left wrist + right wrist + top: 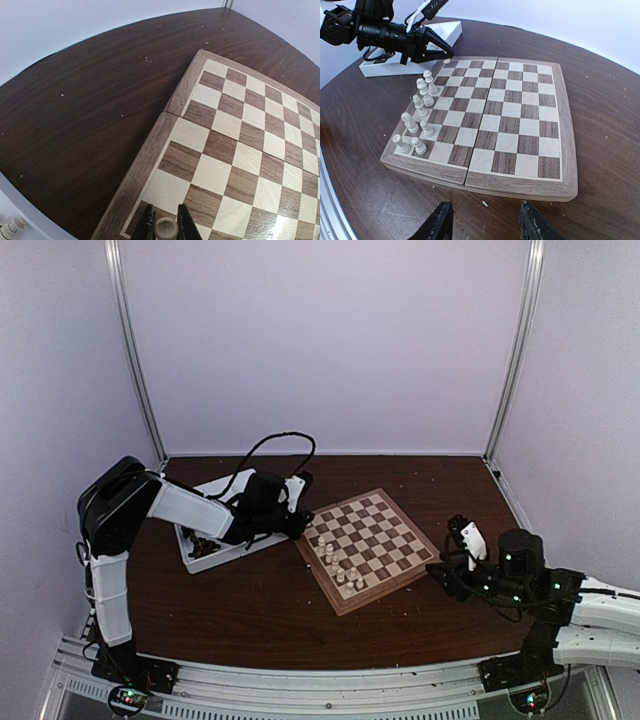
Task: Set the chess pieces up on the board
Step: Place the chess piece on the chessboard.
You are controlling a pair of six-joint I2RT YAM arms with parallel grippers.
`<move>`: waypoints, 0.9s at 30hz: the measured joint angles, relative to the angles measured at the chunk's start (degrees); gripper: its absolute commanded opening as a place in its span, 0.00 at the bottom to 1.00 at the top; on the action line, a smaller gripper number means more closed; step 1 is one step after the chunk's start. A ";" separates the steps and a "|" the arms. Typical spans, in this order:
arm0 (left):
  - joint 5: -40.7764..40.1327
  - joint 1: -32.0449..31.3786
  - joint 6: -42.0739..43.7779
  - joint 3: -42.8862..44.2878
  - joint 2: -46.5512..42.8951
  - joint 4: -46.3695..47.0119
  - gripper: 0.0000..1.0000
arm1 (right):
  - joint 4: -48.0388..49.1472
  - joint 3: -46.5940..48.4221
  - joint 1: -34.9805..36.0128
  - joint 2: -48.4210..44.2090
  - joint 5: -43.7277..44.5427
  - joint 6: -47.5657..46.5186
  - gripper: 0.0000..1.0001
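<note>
Chessboard [385, 530] squares alternate cream and brown inside a light wood border, and a seam runs across the middle where its two halves meet. It lies on the dark wooden table [250, 615], turned corner-on to the arms.

The left gripper [166, 226] is closed on one small cream piece [166, 230]. Its dark fingers [148, 225] press the piece from both sides, and its round top shows between them. Directly below the gripper is a corner square of the board. Whether the piece's base touches that square cannot be told. Behind this gripper sits the white tray [220, 556].

The right gripper [487, 225] stands with its jaws well apart and nothing between them. It hangs low over the table, and the board's near edge lies just ahead of its fingertips. Ahead of it and to the left, several cream chess pieces [419, 106] stand upright in a loose double row along the board's left edge. The other squares are bare.
</note>
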 measured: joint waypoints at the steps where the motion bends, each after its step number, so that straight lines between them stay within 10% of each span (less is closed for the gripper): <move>1: -0.07 0.00 0.26 0.00 0.11 0.00 0.00 | 0.66 -0.17 0.00 -0.81 0.00 0.00 0.48; 22: -3.13 0.00 1.79 2.25 3.28 -0.07 0.00 | 2.82 -0.61 0.00 -0.92 -0.50 -0.02 0.50; 27: -3.58 0.00 1.81 2.25 3.28 -0.07 0.21 | 2.82 -0.61 0.00 -0.59 -0.52 -0.02 0.51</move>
